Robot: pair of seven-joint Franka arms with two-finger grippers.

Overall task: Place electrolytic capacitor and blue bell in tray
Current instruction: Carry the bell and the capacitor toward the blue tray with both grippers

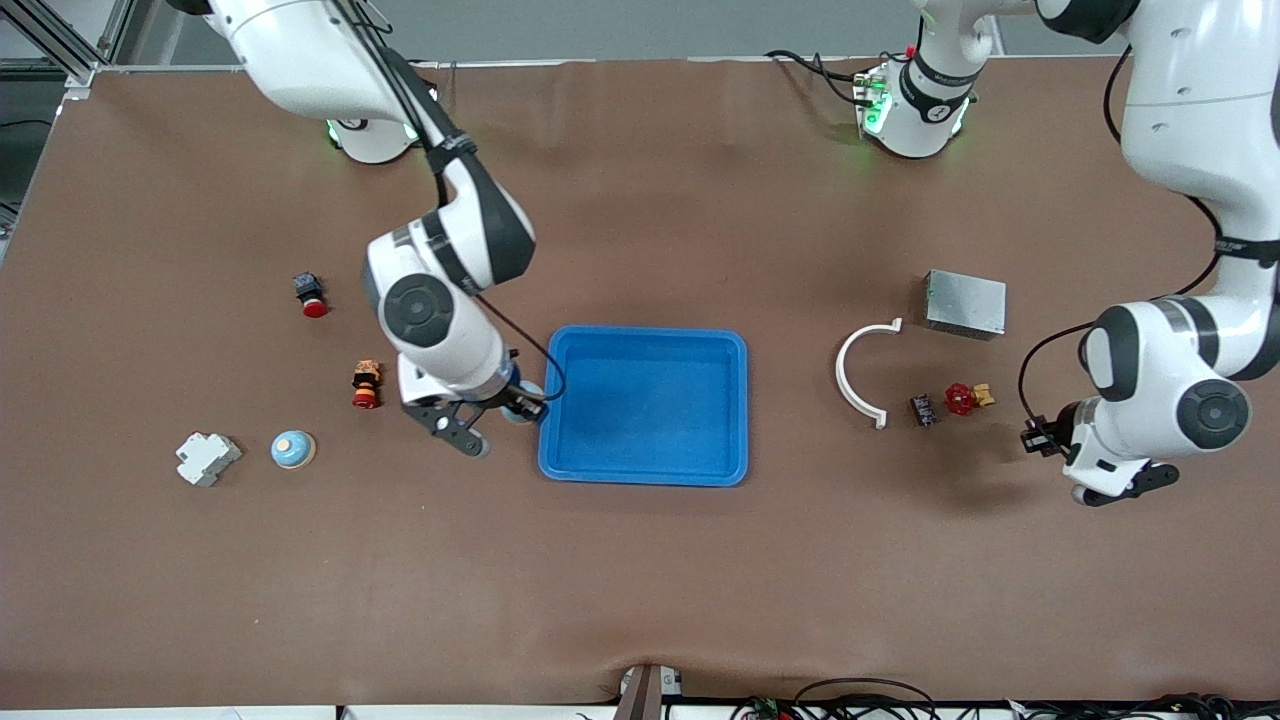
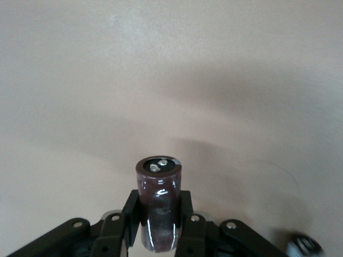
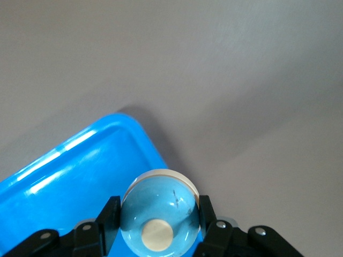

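The bright blue tray (image 1: 650,410) lies mid-table; its corner also shows in the right wrist view (image 3: 80,171). My right gripper (image 1: 518,408) is shut on a light blue bell (image 3: 159,214) with a cream button, and holds it over the tray's rim at the right arm's end. My left gripper (image 1: 1040,438) is shut on a dark maroon electrolytic capacitor (image 2: 158,203) with two metal terminals on its end, and holds it above bare table toward the left arm's end. A second blue bell (image 1: 293,449) sits on the table toward the right arm's end.
Toward the right arm's end lie a white breaker (image 1: 207,458), a red push button (image 1: 311,295) and a small orange and red part (image 1: 366,385). Toward the left arm's end lie a white curved piece (image 1: 895,326), a grey metal box (image 1: 965,303), a small black part (image 1: 922,410) and a red valve (image 1: 962,398).
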